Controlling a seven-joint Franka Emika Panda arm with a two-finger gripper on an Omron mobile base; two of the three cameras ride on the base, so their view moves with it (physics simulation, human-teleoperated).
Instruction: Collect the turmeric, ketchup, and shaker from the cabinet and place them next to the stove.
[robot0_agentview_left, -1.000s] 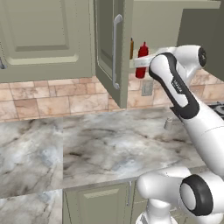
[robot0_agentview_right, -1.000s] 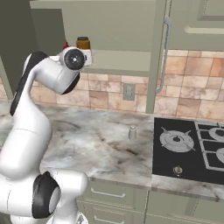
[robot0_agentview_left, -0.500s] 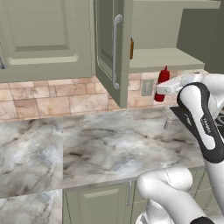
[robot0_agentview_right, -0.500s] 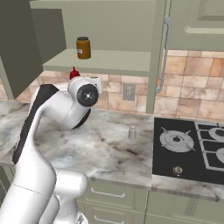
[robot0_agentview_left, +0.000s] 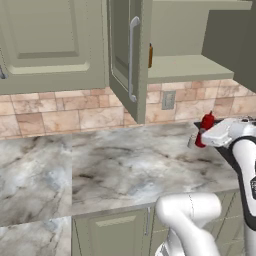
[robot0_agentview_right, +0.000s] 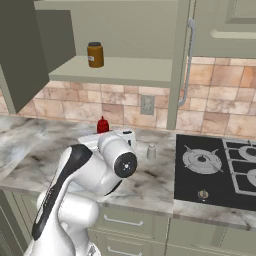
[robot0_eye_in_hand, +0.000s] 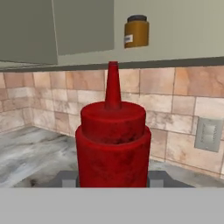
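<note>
Gripper (robot0_eye_in_hand: 113, 181) clamped on ketchup (robot0_eye_in_hand: 113, 144): glossy red cyl. bottle, conical nozzle, over veined marble counter (robot0_agentview_left: 115, 170).

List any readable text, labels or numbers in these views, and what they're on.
No legible text anywhere.
turmeric: pale label patch on its side, too blurred to read.
ketchup: plain red, no label showing.
shaker: no markings visible.
stove: no readable markings by the front knob.
</note>
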